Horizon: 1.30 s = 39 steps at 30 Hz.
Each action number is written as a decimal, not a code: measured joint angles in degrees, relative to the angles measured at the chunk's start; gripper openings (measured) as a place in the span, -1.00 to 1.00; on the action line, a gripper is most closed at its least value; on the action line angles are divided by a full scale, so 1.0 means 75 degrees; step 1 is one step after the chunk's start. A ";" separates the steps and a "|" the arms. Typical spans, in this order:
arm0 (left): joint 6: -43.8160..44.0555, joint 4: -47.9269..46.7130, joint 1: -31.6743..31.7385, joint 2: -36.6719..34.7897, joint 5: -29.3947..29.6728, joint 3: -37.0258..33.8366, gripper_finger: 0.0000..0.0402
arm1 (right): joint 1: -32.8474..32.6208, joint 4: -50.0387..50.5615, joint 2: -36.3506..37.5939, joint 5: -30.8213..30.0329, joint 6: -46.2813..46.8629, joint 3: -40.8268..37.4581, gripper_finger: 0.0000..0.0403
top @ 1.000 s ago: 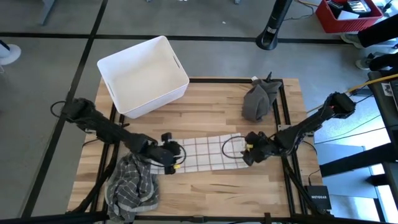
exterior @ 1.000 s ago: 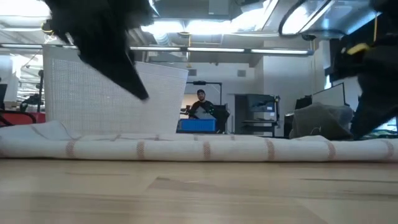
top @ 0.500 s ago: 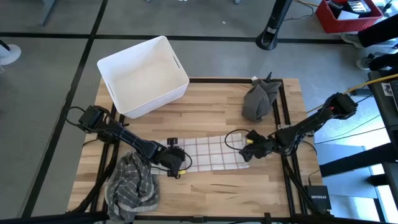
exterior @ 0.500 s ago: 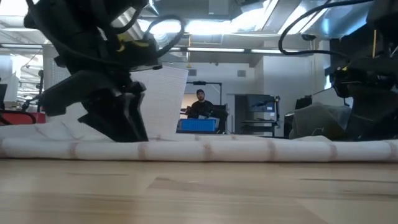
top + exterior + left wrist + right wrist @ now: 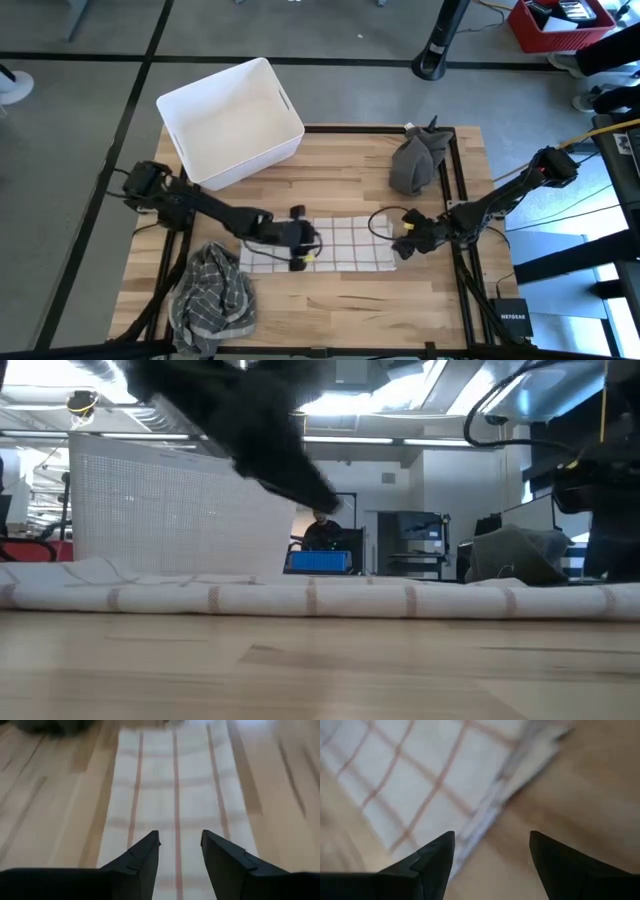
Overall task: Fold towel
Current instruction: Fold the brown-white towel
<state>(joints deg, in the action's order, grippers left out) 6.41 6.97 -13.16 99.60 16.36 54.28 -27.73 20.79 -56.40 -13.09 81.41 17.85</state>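
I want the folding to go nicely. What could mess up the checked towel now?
1. The left gripper, open, hovers over the checked towel; a low sweep might bunch the cloth.
2. The right gripper, open, sits at the towel's edge and may close on bare wooden table.
3. The crumpled striped cloth lies beside the towel's left end and could snag the left arm.

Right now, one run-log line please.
checked towel flat on table | left claw open over it | right claw open at its edge
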 joint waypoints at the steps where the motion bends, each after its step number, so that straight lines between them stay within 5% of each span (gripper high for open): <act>1: 0.0023 0.0385 0.0112 0.0208 -0.0124 -0.0002 -0.30 | 0.0001 0.0038 0.0001 -0.0085 0.0097 0.0000 0.29; 6: -0.0117 0.1988 0.0510 0.1340 -0.0812 0.0294 -0.30 | 0.0001 -0.0441 -0.0108 -0.0302 0.0359 -0.0096 0.29; 16: -0.0043 0.2279 0.0563 0.3172 -0.0839 0.1373 -0.30 | -0.0005 -0.2018 -0.0762 -0.0451 0.1285 -0.0676 0.28; 26: -0.0254 0.2363 0.0590 0.3388 -0.0883 0.1448 -0.30 | 0.0001 -0.3051 -0.1445 -0.0629 0.1459 -0.0702 0.24; 39: -0.0314 0.2524 0.0603 0.3414 -0.0883 0.1428 -0.30 | -0.0005 -0.3902 -0.2139 -0.0797 0.1214 -0.0714 -0.26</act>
<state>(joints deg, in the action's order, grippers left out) 4.05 25.90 -8.64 125.21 9.74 64.99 -27.77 -8.48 -72.44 -19.07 90.52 12.49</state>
